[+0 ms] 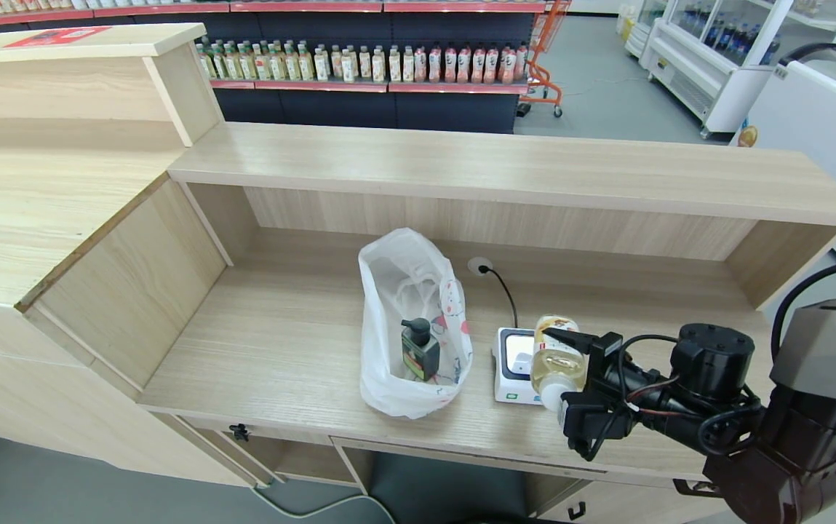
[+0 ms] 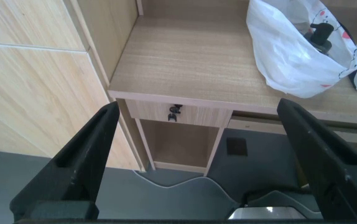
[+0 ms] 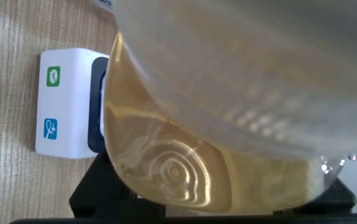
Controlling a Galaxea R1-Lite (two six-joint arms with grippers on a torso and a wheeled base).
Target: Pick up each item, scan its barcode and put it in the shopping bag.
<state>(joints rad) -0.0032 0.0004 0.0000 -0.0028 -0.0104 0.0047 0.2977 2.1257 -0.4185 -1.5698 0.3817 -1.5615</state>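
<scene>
The right claw [image 1: 562,371] is closed on a bottle [image 1: 554,356], laid sideways just above the scanner [image 1: 514,364], presumably for its barcode to be read; the barcode itself is hidden. The left claw [image 2: 198,109] is spread wide, empty, in front of the counter [image 2: 185,62]. A pump bottle [image 1: 420,351] is already stood in the bag [image 1: 403,291].

A wide stretch of desktop [image 1: 279,342] lies open between the left side panel [image 1: 134,284] and the shopping bag [image 1: 377,342], whose mouth gapes upward around a standing pump bottle [image 1: 420,351]. Bag and scanner [image 1: 514,371] sit just apart. A drink bottle [image 1: 554,360] in the right gripper [image 1: 563,371] covers the scanner; the scanner's cable [image 1: 505,295] trails behind it, and a raised ledge [image 1: 505,171] overhangs the back.
</scene>
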